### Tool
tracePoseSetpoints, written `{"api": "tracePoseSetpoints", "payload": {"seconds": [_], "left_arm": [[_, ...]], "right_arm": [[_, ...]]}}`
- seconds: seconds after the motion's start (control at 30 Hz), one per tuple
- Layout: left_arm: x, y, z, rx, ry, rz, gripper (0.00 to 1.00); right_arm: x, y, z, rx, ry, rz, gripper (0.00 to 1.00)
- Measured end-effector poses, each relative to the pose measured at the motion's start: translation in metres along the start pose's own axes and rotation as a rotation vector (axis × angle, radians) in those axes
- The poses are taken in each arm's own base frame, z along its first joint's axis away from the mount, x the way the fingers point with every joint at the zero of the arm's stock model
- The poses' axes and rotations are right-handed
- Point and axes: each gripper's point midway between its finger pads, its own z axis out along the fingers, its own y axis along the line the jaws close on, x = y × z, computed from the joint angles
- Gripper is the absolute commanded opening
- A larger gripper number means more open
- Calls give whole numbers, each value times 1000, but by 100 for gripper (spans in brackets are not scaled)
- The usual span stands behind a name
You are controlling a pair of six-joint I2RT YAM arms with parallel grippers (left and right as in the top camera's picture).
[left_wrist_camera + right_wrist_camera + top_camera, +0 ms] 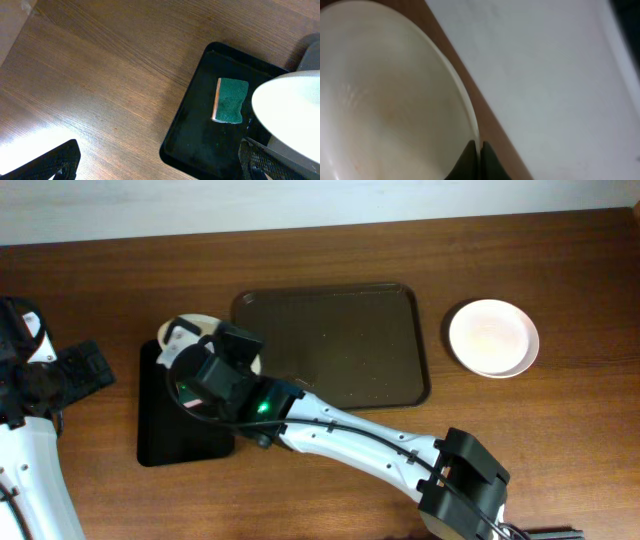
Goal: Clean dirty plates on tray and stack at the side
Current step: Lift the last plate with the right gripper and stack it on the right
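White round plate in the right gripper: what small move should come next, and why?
Probably move the right gripper toward the other white plate, away from the glossy black tray. The right gripper pinches the white round plate by its rim above that tray, and a faint orange stain shows on it.

The counter [520, 260] is grained brown, the tray [340, 330] speckled brown-grey, the small tray [165, 435] glossy black, the sponge [231, 100] green with a tan edge, the right-side plate [493, 337] white, the gripped plate [385, 100] faintly orange-smeared.
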Motion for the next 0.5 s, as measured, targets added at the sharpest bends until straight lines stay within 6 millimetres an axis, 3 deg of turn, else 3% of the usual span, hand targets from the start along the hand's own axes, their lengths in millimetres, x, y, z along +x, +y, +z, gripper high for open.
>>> {"api": "tracePoseSetpoints", "payload": {"seconds": [0.07, 0.13, 0.17, 0.2, 0.23, 0.27, 0.33, 0.43, 0.47, 0.5], "left_arm": [[0, 0, 0, 2, 0, 0, 100], [0, 0, 0, 3, 0, 0, 100], [0, 0, 0, 3, 0, 0, 100], [0, -1, 0, 3, 1, 0, 100], [0, -1, 0, 3, 0, 0, 100], [0, -1, 0, 3, 0, 0, 100], [0, -1, 0, 3, 0, 0, 100], [0, -1, 0, 4, 0, 0, 100], [0, 0, 0, 2, 0, -1, 100], [0, 0, 0, 2, 0, -1, 100]], "right_arm": [[43, 3, 20, -118, 122, 136, 4], [80, -10, 35, -225, 218, 326, 4], [101, -30, 36, -287, 274, 463, 4], [124, -62, 33, -313, 322, 614, 4], [159, -116, 23, -318, 370, 827, 4], [191, -159, 13, -297, 403, 984, 4], [265, -213, -2, -241, 503, 1209, 4], [404, -258, -25, -88, 700, 1514, 4], [451, -266, -35, -24, 755, 1602, 4], [481, -265, -44, 8, 796, 1658, 4]]}}
